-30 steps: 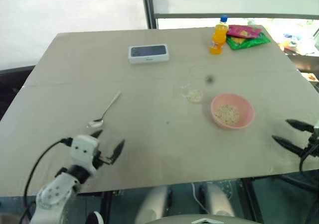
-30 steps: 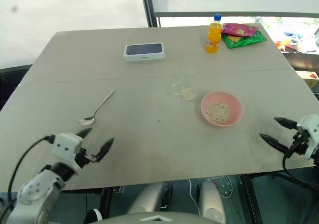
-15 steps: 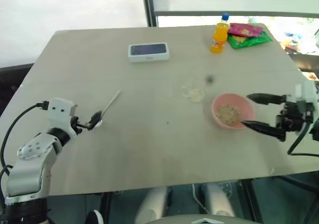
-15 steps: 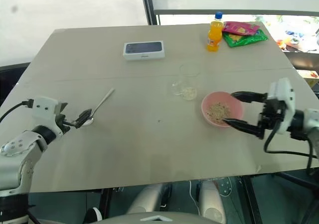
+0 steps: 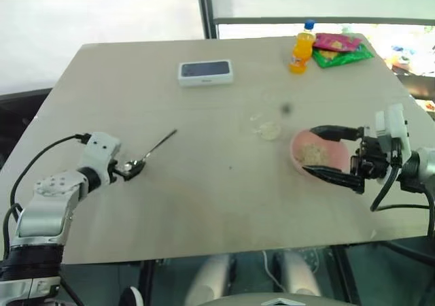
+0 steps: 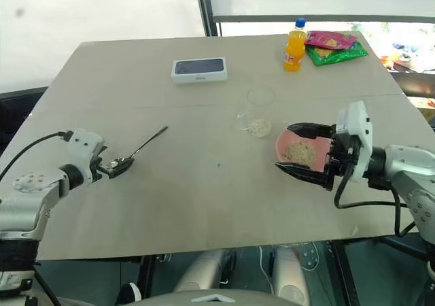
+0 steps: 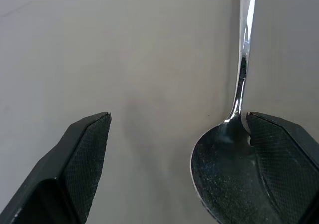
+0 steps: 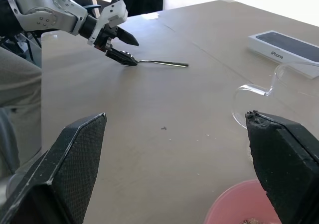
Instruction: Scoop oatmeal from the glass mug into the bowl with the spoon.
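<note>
Right end effector [image 6: 293,149] now above bowl [image 6: 296,147]

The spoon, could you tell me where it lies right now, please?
The spoon lies on the table's left side, its bowl end between the open fingers of the left hand, handle pointing toward the white box.

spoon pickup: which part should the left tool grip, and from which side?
Grip the thin handle just past the oval end, probably coming down from above with one finger on each side of it. The spoon lies flat on the table, handle running away toward the phone box. The open left tool now sits at the spoon's oval end, which looks too wide and rounded for a steady pinch.
</note>
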{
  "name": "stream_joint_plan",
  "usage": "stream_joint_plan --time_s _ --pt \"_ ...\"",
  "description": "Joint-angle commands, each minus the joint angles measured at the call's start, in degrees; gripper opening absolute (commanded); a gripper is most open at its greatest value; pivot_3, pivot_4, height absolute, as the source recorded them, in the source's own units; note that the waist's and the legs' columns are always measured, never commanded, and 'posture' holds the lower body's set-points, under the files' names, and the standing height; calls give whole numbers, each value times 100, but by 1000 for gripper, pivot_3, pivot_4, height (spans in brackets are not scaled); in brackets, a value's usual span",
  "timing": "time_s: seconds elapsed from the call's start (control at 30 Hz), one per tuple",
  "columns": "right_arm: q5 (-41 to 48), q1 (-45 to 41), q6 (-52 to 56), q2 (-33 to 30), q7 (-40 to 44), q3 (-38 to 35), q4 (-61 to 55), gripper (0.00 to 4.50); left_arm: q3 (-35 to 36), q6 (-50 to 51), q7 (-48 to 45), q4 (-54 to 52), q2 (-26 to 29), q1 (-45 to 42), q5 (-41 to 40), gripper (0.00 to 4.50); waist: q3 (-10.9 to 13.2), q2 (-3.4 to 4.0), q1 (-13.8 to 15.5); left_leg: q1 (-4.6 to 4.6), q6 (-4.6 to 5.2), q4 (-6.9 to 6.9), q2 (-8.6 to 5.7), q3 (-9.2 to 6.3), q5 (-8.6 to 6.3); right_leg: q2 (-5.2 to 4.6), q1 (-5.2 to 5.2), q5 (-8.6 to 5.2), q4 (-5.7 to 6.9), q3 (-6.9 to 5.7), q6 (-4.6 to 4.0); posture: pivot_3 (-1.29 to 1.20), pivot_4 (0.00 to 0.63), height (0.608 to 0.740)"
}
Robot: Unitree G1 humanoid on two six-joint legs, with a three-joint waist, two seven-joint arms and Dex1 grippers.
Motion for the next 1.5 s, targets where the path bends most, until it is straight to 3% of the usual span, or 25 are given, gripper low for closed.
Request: stream_joint_plan --time_s 0.03,0.1,0.33,0.4,0.7,0.87,1.13,1.5 --pt "-38 -54 -103 32 -4 -82 -60 4500 -333 -122 -293 289 43 81 222 4227 0 1 2 0 0 0 0 -3 0 0 0 0 2 -2 0 0 150 740" --pt "-61 -43 -111 62 -38 -56 -85 4500 -372 -133 -409 345 46 116 229 3767 -2 2 -2 0 0 1 0 -2 0 0 0 0 4 0 0 0 150 740" --pt "-178 9 -144 139 -50 -39 -71 4500 -475 -219 -560 543 -10 14 355 642 -10 15 -4 6 0 3 0 -1 1 0 0 0 11 2 -1 0 150 740" --pt "-217 11 -152 157 -38 -30 -61 4500 -439 -247 -511 600 -75 -43 354 37 -13 20 -2 10 0 3 0 0 0 0 1 -1 15 2 0 0 150 740" --pt "-54 -177 47 408 -272 -40 -33 4500 171 -1041 -79 169 -766 -183 119 37 -23 38 19 10 0 18 0 -2 1 0 6 -1 23 0 0 0 150 740" --pt "460 -808 522 941 -994 68 -2 4500 316 -1357 48 -623 -1091 -580 -145 37 11 -23 12 -6 -1 34 -1 -8 1 0 1 1 24 -4 -1 0 150 740" --pt "1185 -1874 1975 1984 -2988 576 235 4500 -218 -688 -432 -2449 -1307 -961 -1127 37 30 -59 -36 -30 -30 27 -4 2 14 2 -29 5 23 10 -7 0 150 740" --pt "1832 -2524 2387 2721 -3349 688 669 4500 -409 893 -1302 -3455 -892 -763 -3098 37 34 -59 -150 -34 -16 23 -3 8 5 32 -45 5 39 13 -8 0 150 740"
